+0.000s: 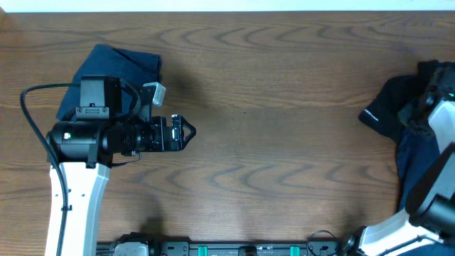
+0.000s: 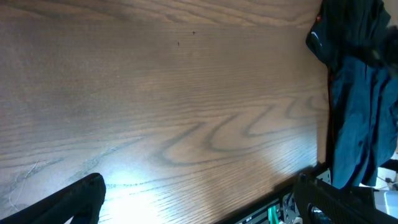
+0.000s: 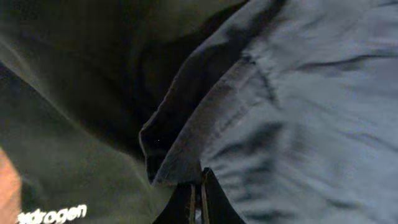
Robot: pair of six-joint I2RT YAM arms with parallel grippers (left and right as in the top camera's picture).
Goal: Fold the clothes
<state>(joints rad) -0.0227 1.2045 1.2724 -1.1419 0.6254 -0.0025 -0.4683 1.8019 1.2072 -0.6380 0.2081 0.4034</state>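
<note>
A folded pair of navy shorts lies at the far left, partly under my left arm. My left gripper hovers over bare wood to its right, open and empty; its two fingertips stand wide apart in the left wrist view. At the right edge lies a heap with another pair of navy shorts. My right gripper is buried in this heap, shut on the hem edge of the navy shorts. In the overhead view part of it shows beyond its white arm.
A black garment with white lettering lies in the right heap, partly over the navy shorts. The wooden table spans between the two arms. Its front edge carries black and green hardware.
</note>
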